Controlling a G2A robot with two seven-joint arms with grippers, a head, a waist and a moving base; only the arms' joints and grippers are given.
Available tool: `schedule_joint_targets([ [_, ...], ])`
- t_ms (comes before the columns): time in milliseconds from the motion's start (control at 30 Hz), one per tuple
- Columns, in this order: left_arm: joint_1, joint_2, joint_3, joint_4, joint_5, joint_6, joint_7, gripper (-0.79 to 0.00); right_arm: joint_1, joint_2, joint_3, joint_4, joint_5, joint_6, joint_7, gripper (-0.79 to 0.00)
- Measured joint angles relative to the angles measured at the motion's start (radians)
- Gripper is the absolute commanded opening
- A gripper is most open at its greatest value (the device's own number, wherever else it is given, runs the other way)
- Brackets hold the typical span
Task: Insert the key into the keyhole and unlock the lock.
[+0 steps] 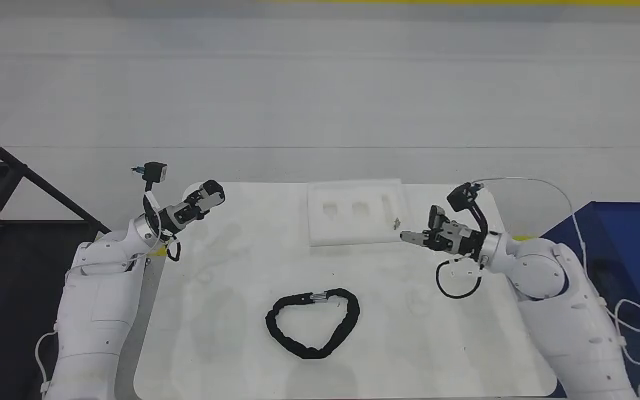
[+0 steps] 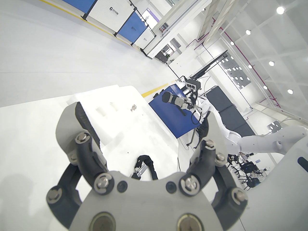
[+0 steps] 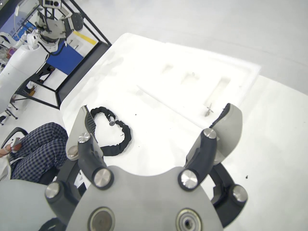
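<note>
Right gripper (image 3: 156,108) was spread open with nothing held, poised at the near right corner of the tray (image 1: 355,210). The key (image 3: 208,110) sat at the end of the slot nearest that corner. It was small and seemed partly raised off the foam, though its exact lie was hard to read. It was just beside one finger (image 3: 231,118), not centred between the jaws.

Judged step: pick up the key. To do it well, shift the gripper sideways until the key sits mid-gap, then lower and close on the bow, leaving the blade free for the keyhole. A shallow pinch risks the key twisting, and the foam edge may foul a finger.

The lock (image 1: 312,322), a black sleeved loop, lay closed on the table (image 1: 200,340) in front of the tray, well apart from the key. Its barrel (image 1: 318,297) was on the tray side. Which way the keyhole faced was not readable.

Pose: right arm bent in from the table's right side, wrist nearly level, pointing toward the tray corner. Left gripper (image 2: 144,112) was also open and empty, raised at the table's far left corner, pointing across toward the tray.
</note>
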Motion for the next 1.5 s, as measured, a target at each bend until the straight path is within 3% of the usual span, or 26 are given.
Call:
schedule_joint_targets([
  [233,0.0,0.0,0.0,0.0,0.0,0.0,0.0,0.0,0.077,-0.01,-0.093,0.086,0.059,0.063,0.114,0.0],
  [500,0.0,0.0,0.0,0.0,0.0,0.0,0.0,0.0,0.17,-0.017,-0.206,0.076,-0.116,0.099,0.229,0.0],
  [833,0.0,0.0,0.0,0.0,0.0,0.0,0.0,0.0,0.287,-0.046,-0.333,0.202,-0.283,0.133,0.162,0.0],
  [1500,0.0,0.0,0.0,0.0,0.0,0.0,0.0,0.0,0.594,-0.175,-0.57,0.681,-0.279,0.018,0.102,-0.012],
])
